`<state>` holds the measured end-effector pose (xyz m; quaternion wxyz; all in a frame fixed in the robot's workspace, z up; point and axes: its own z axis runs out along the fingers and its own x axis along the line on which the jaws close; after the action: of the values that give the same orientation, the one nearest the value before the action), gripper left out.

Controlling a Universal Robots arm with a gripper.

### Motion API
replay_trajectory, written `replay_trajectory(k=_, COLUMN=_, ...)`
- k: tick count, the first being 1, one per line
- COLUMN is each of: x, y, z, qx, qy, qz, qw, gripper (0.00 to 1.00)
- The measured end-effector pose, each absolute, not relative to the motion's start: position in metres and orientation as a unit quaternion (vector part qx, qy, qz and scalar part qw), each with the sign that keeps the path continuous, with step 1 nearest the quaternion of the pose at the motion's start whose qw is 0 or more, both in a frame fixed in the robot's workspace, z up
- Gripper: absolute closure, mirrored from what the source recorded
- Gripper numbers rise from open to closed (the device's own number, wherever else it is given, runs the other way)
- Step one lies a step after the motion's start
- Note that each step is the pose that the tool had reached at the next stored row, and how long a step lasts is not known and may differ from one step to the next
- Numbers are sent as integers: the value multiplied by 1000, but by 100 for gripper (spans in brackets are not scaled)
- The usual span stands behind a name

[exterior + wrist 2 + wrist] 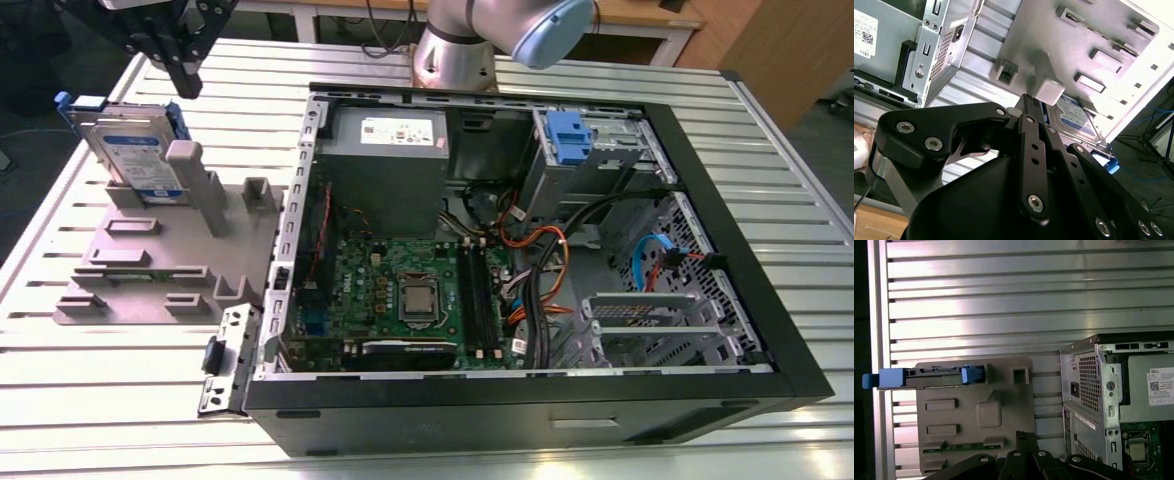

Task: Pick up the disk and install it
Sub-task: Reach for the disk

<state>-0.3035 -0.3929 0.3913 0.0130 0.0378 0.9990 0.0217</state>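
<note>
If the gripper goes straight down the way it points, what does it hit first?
Probably the grey holder, near its upright post beside the disk, not the disk itself; depth is unclear.

We log a ribbed aluminium table (787, 190) across the middle of the exterior view; wooden cabinet (781, 50) at upper right, wood-topped desk (641, 22) along the top edge, dark floor (34, 110) at upper left

The disk (139, 160) is silver, its label white-and-blue, its bracket (891, 378) blue. At nine o'clock of the black case (534, 412) stands a plain grey stand (147, 262) — ribbed silver table (120, 400), green motherboard (367, 270).
</note>
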Motion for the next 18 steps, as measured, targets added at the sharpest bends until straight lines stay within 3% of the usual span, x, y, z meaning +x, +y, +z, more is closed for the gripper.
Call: replay_trajectory(k=18, x=-322, y=-389, z=387, qx=38, qy=999, qz=21, qw=12, gripper=89)
